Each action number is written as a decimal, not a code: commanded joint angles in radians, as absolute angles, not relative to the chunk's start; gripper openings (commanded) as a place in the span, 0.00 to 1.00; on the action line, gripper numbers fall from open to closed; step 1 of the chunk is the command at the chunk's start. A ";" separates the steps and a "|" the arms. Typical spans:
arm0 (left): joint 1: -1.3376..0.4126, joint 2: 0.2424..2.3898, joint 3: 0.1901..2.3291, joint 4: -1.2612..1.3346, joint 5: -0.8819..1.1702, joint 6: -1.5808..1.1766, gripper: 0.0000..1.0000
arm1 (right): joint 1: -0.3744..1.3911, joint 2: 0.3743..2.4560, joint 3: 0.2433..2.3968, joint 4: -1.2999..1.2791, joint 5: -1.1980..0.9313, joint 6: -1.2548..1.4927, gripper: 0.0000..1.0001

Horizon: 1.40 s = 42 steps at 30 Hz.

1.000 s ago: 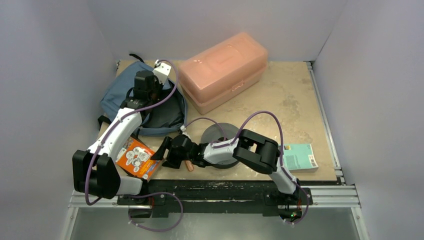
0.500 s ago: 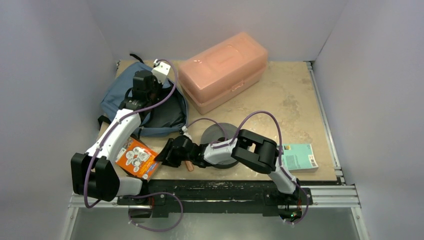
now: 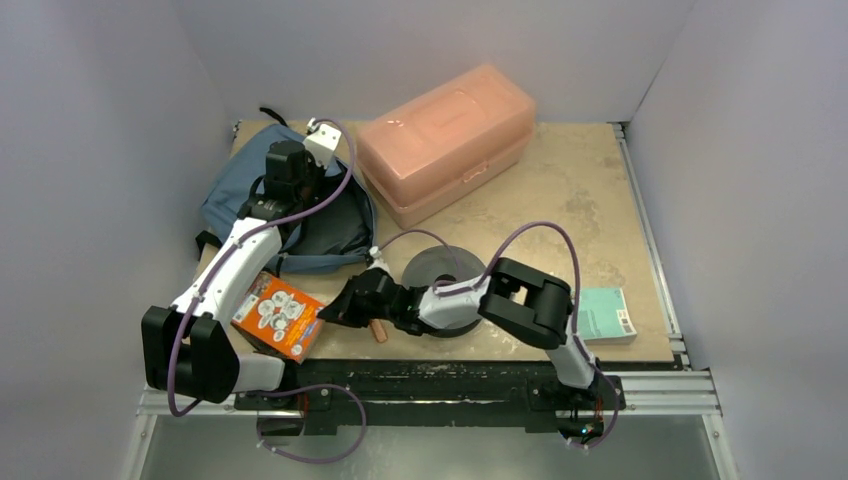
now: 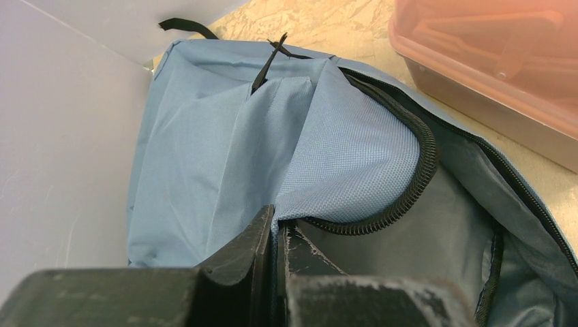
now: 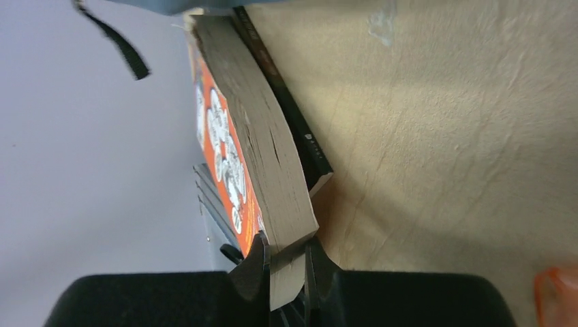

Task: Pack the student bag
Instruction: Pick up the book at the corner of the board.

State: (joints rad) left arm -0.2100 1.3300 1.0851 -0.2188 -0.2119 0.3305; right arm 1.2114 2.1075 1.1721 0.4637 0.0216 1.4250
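Left wrist: your left gripper has its jaws together, pinching the zipper edge of the student bag. The flap is lifted and the mouth is open. You can see dark lining, but nothing packed inside in what shows. The pink box sits just beside the bag.

Right wrist: your right gripper is clamped on the corner of the orange book, with the page edge between the jaws. The book is tilted on edge over the table, with a thin black book right under it.

Top external: the bag lies at the back left by the wall, with your left arm over it. The orange book is at the near left edge, close to the bag but outside it. The teal book is well apart at the near right, and the grey roll is mid-table. Both are unpacked.

Progress looks early: the bag is held open and the first book is gripped, but nothing is seen in the bag yet. You have all the loose items left to load.
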 commanded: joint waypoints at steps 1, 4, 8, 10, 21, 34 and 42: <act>-0.213 1.293 1.143 -0.185 -0.201 0.311 0.00 | 1.163 1.951 1.125 0.489 0.054 1.286 0.00; -0.213 1.295 1.149 -0.194 -0.198 0.308 0.00 | 1.130 1.965 1.131 0.530 -0.006 1.240 0.00; -0.213 1.296 1.147 -0.193 -0.198 0.309 0.00 | 1.115 2.036 1.159 0.607 -0.079 1.233 0.12; -0.213 1.297 1.147 -0.194 -0.198 0.310 0.00 | 1.115 2.058 1.170 0.615 -0.080 1.233 0.20; -0.213 1.298 1.152 -0.198 -0.200 0.312 0.00 | 1.100 2.102 1.233 0.529 -0.055 1.223 0.64; -0.212 1.299 1.155 -0.204 -0.201 0.311 0.00 | 1.133 2.130 1.191 0.564 -0.078 1.364 0.79; -0.212 1.299 1.154 -0.203 -0.202 0.311 0.00 | 1.168 2.099 1.197 0.424 -0.025 1.398 0.79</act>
State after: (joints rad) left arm -0.2100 1.3300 1.0985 -0.2501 -0.2111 0.3241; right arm 1.1412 2.1426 1.1915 0.5064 -0.0673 1.3670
